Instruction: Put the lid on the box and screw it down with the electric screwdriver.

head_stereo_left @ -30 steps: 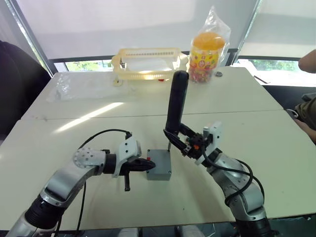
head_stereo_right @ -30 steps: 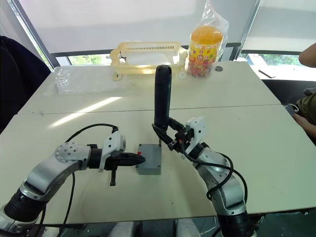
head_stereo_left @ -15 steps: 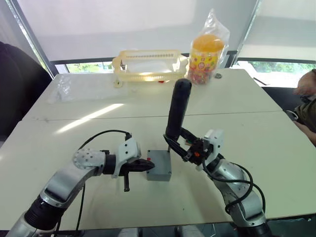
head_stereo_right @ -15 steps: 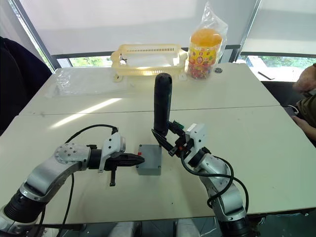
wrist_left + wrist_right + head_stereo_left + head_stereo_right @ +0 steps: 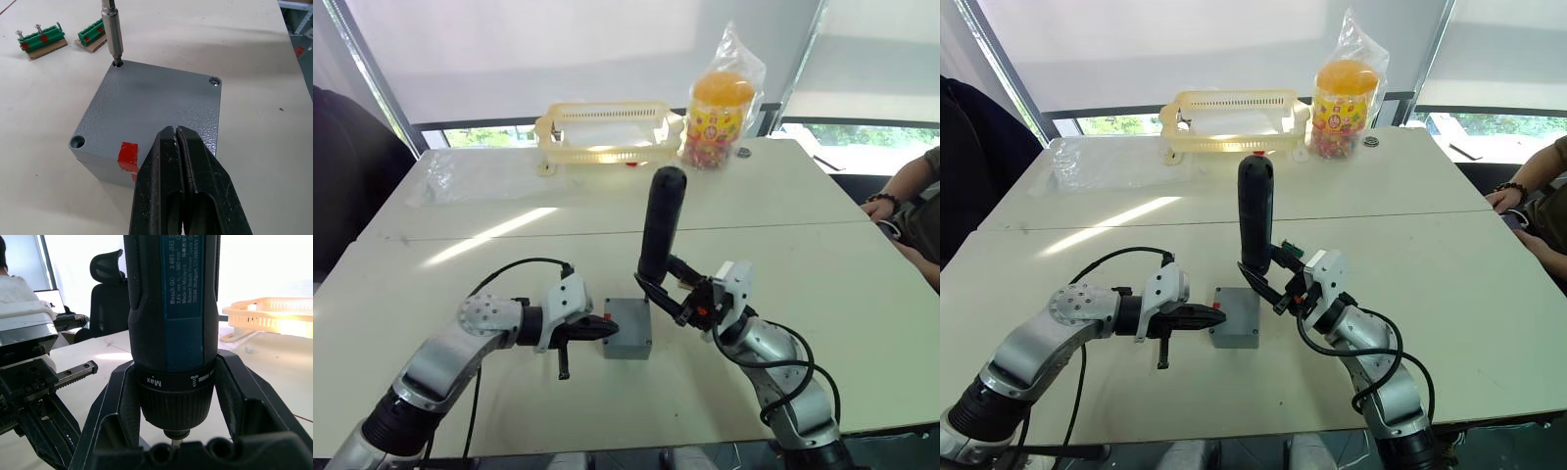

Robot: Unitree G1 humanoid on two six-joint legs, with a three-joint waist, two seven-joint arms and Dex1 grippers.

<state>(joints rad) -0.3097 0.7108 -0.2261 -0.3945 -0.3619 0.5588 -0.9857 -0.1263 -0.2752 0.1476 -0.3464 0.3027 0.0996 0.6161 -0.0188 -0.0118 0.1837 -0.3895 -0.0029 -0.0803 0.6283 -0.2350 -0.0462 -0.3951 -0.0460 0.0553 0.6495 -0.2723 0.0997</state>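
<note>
Grey plastic lid looks rigid, light; closed left gripper braces it while right gripper clamps the screwdriver.

Two pale benches butted together, seam between them, white roller blinds drawn over windows, daylight strip below them, sunlit streak on bench top, black office chair beyond, person's arm at right edge.

Yellow basket, bagged jar

Green terminal blocks just behind box; table elsewhere open.
</note>
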